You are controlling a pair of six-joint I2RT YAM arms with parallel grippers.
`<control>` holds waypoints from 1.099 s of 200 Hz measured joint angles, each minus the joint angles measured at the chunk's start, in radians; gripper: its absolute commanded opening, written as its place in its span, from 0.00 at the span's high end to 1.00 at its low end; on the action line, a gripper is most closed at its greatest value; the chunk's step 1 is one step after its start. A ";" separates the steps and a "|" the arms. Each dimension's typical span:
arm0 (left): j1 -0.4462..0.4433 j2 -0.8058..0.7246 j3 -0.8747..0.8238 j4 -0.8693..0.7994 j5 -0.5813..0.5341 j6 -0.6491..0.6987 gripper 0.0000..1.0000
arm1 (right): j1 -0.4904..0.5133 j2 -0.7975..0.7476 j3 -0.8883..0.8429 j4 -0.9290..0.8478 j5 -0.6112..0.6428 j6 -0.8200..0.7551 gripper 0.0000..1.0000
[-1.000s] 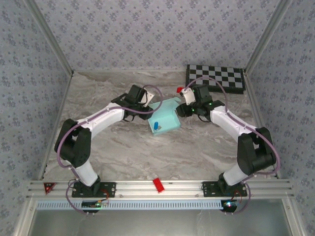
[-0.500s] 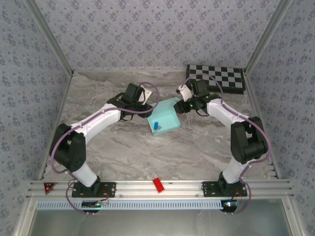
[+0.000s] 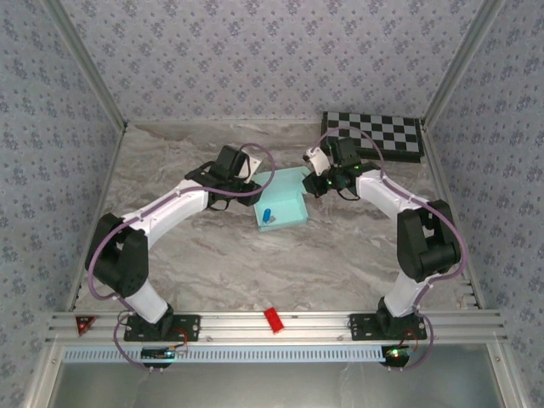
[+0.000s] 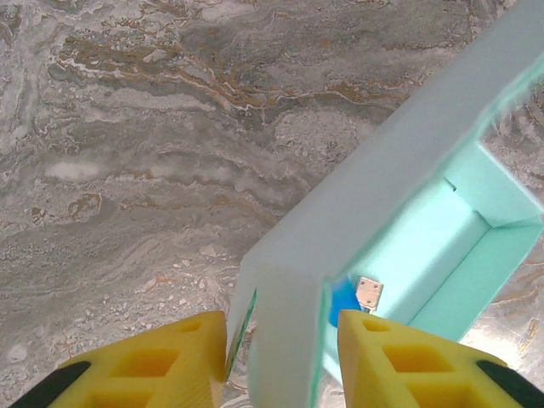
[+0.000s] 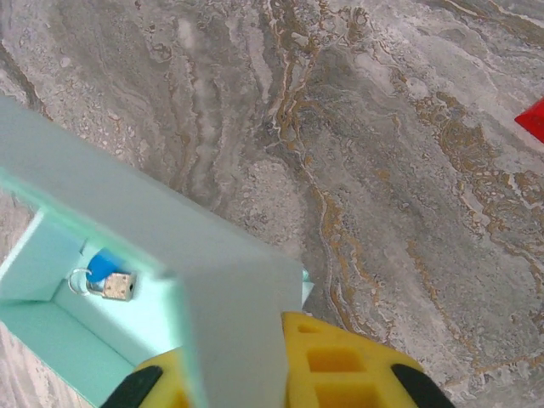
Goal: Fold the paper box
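Note:
The paper box (image 3: 287, 201) is pale blue card, partly formed, in the middle of the table between both arms. A small blue object (image 3: 266, 214) lies inside it, seen with a little metal piece (image 4: 368, 293) in the left wrist view. My left gripper (image 3: 253, 181) is at the box's back-left side. Its yellow fingers (image 4: 144, 365) straddle a folded-over wall of the paper box (image 4: 374, 212). My right gripper (image 3: 314, 182) is at the back-right corner, its fingers (image 5: 348, 365) pinching a raised flap of the paper box (image 5: 153, 229).
A black-and-white checkerboard (image 3: 371, 134) lies at the back right, just behind the right arm. A red piece (image 3: 273, 320) sits on the front rail, and a red corner (image 5: 533, 119) shows on the marble. Patterned walls close in the table on three sides.
The right arm has swung its elbow a little inward and its gripper has shifted slightly back. The left gripper has barely moved. The box's back flap is still up, with the inside open.

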 measured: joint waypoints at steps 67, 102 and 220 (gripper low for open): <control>0.000 0.013 0.000 0.001 -0.010 -0.011 0.66 | 0.022 -0.001 0.000 0.002 0.020 0.003 0.91; 0.000 0.031 0.000 -0.002 -0.024 -0.011 0.72 | 0.034 -0.005 0.000 0.000 0.049 0.003 0.91; 0.000 0.032 0.000 -0.010 -0.061 -0.011 0.73 | 0.074 -0.035 0.000 -0.031 0.186 0.004 0.91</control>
